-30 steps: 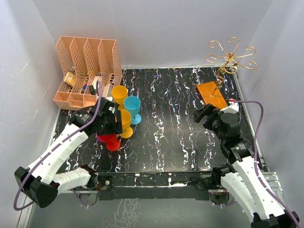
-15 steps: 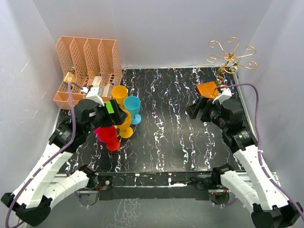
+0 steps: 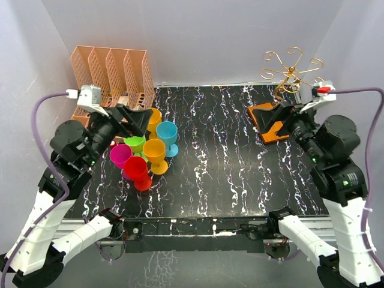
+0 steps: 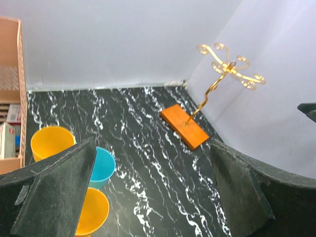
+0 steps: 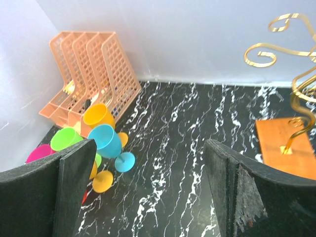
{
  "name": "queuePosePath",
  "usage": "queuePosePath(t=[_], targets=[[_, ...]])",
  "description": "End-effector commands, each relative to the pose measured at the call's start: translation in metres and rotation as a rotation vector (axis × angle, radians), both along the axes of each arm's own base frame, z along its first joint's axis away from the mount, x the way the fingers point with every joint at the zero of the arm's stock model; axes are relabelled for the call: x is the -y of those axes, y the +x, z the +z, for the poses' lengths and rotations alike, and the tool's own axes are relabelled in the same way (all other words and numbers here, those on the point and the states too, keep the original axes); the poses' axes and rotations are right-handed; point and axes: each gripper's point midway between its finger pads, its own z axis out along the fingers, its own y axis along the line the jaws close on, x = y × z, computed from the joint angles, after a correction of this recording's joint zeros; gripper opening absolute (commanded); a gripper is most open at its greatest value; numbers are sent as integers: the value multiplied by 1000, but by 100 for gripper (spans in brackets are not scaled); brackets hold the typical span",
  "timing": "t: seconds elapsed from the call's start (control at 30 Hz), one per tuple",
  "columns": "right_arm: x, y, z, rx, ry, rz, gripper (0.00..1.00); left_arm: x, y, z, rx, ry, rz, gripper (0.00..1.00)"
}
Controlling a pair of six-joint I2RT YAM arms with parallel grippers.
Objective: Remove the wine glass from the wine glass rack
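Note:
The wine glass rack [image 3: 292, 69], a gold wire stand on an orange base [image 3: 271, 122], stands at the back right with all its curled arms bare. Several coloured plastic wine glasses stand upright in a cluster at the left, among them blue [image 3: 167, 133], orange [image 3: 155, 153] and red [image 3: 137, 171]. My left gripper [image 3: 139, 119] hangs open above that cluster, holding nothing. My right gripper [image 3: 277, 122] is raised in front of the rack base, open and empty. The left wrist view shows the rack [image 4: 228, 69] far ahead, between the wide-apart fingers [image 4: 54, 192].
A peach file organizer [image 3: 111, 84] holding small items stands in the back left corner, just behind the glasses. White walls close in the table on three sides. The right wrist view shows the blue glass [image 5: 106, 140] and the organizer [image 5: 89, 69].
My left gripper has opened wide and lifted up and back from the glass cluster, uncovering the green and pink glasses. My right arm has also risen and drawn back to the right.

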Motion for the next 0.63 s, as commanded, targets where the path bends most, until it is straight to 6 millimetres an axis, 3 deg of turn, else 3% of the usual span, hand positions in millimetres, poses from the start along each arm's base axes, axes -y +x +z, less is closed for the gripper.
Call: queuePosePath(t=[0.0,0.17,0.4,0.6], targets=[[14,-19,42,124,-60,-31,99,-12,-16,52,162,-57,5,97],[28,-31,65,187,-57,-90,99,-18,-21,62,191,-64,18,97],[54,-29,70,162,-27,-243,99,-22,-24,59,201,-80,31,97],[58,-26,60,115,-29,-268,99,-29,-17,44,171,-80,83,97]])
